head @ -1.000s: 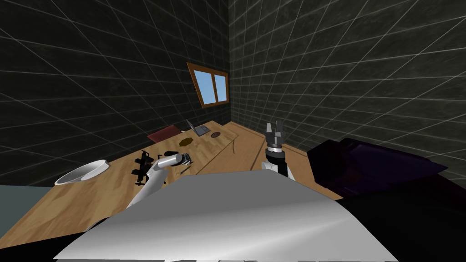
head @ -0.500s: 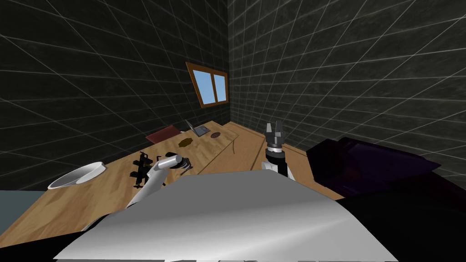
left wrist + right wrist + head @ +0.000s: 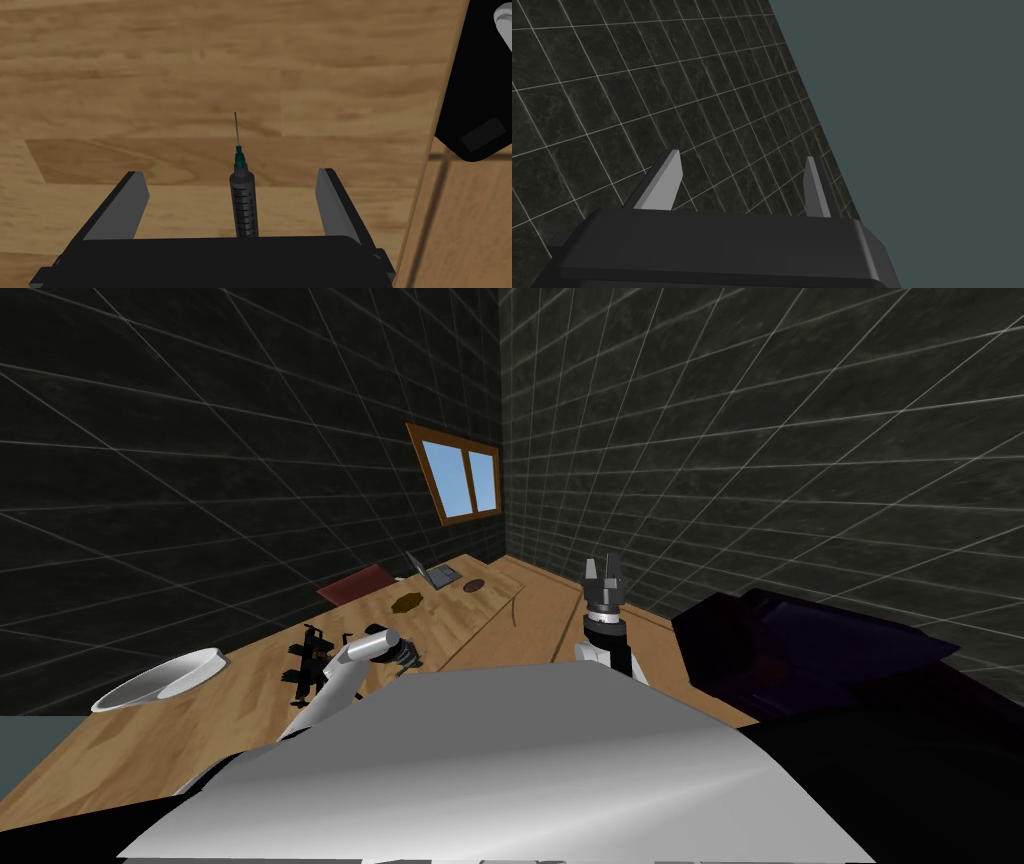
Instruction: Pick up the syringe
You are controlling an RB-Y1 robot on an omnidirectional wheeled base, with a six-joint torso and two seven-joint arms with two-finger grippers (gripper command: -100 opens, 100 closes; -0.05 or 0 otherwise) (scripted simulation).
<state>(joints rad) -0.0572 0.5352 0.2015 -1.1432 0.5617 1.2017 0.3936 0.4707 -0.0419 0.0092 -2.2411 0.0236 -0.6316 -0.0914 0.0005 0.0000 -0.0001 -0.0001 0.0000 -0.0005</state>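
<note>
The syringe (image 3: pixel 243 200) lies flat on the wooden table (image 3: pixel 125 75), a dark grey barrel with a teal hub and a thin needle pointing away from my hand. My left gripper (image 3: pixel 229 174) is open and low over the table, with one finger (image 3: pixel 122 205) on each side of the barrel and neither touching it. In the head view the left gripper (image 3: pixel 405 654) is near the table's front edge. My right gripper (image 3: pixel 604 567) is raised beside the chest, pointing up, and in its wrist view the right gripper (image 3: pixel 742 162) is open and holds nothing.
On the table are a white bowl (image 3: pixel 160 678) at the left, a black object (image 3: pixel 305 658) beside my left forearm, a laptop (image 3: pixel 432 571), a dark red mat (image 3: pixel 352 583) and small brown items farther back. The table's edge (image 3: pixel 425 165) is close beside my left hand. Dark purple furniture (image 3: pixel 800 648) stands to the right.
My left hand has come down and forward over the syringe, which now lies between its fingers. The head view has shifted slightly. The right arm has not moved.
</note>
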